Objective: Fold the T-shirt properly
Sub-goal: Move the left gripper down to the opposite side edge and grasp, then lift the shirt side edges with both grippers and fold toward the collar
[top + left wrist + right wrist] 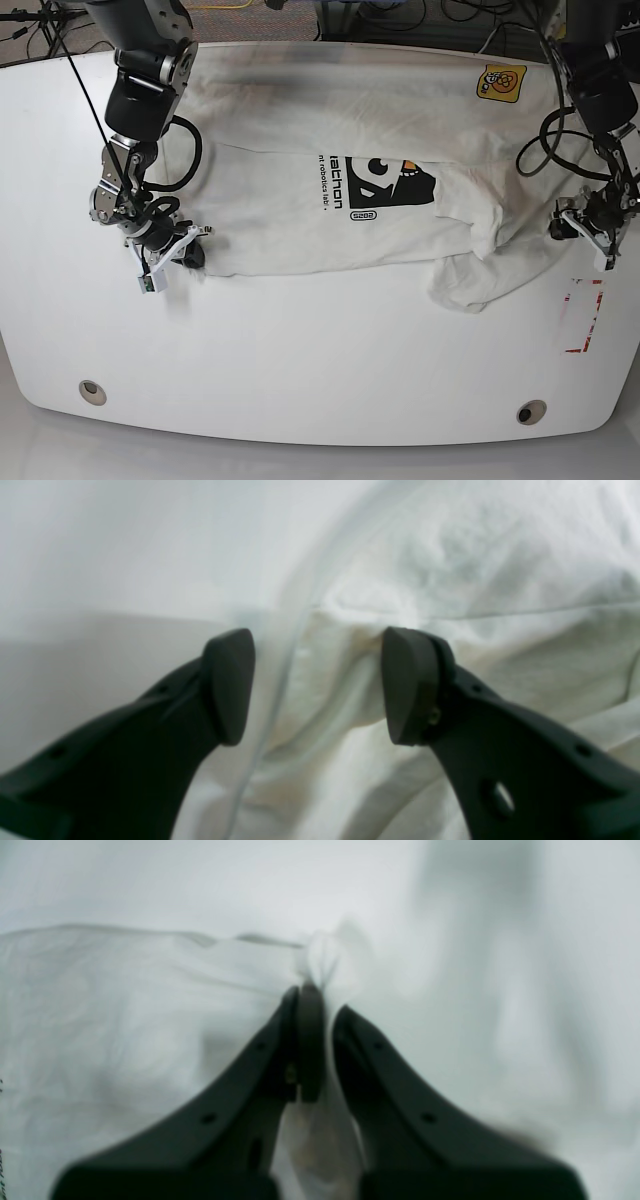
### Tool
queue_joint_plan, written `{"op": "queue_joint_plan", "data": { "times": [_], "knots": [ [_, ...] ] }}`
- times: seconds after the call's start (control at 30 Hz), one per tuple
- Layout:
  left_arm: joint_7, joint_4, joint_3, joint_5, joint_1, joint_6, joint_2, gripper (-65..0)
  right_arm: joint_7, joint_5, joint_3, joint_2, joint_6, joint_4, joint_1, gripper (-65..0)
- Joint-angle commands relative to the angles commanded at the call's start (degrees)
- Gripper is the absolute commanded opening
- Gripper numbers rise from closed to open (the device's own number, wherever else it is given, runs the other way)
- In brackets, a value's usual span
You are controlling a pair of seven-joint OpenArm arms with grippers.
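Cotton T-shirt hem pinched in right fingers; left fingers gape wide, so a lone pull may skew the fold.

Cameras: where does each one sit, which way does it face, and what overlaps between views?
Left wrist: on the left arm, looking past the open left gripper onto rumpled T-shirt cloth.
Right wrist: on the right arm, looking along the right gripper, shut on a pinch of shirt.
Base: overhead, looking down at the white table; both arms show.
Shared: the T-shirt is in all three; each gripper also shows in base.
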Motion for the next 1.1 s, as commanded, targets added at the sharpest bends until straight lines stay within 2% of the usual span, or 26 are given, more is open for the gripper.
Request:
{"op": "queue_joint_plan", "data": {
  "times": [0.07,0.13,0.3,0.37,0.7,0.87,1.1],
  "knots": [
    [0.0,0.0,1.14,0.0,0.0,-0.79,0.0,-29.0,0.0,0.0,0.0,0.0,0.0,0.0,0.0,-64.8],
    [0.0,0.0,2.2,0.0,0.0,-0.88,0.0,-35.6,0.0,0.0,0.0,0.0,0.0,0.0,0.0,-64.8],
    [-0.26,-0.18,3.52,0.0,-0.09,-0.88,0.09,-57.9,0.0,0.0,0.0,0.0,0.0,0.09,0.0,-64.8],
    [-0.26,-0.18,3.78,0.0,-0.09,-0.97,0.09,-63.9,0.0,0.0,0.0,0.0,0.0,0.09,0.0,-64.8],
    [-0.09,3.25,3.43,-0.09,-0.18,-1.23,0.09,-64.6,-0.97,-0.09,0.0,0.0,0.0,4.84,-1.14,-65.0],
    [0.53,11.87,3.25,-0.18,0.62,-1.23,0.09,-64.6,-5.27,0.09,0.0,0.0,0.0,12.22,-2.11,-65.0],
    [5.54,22.07,3.16,-0.18,2.11,-1.36,0.09,-64.6,-10.37,0.18,0.0,0.0,0.0,22.07,-4.04,-65.0]
  ]
}}
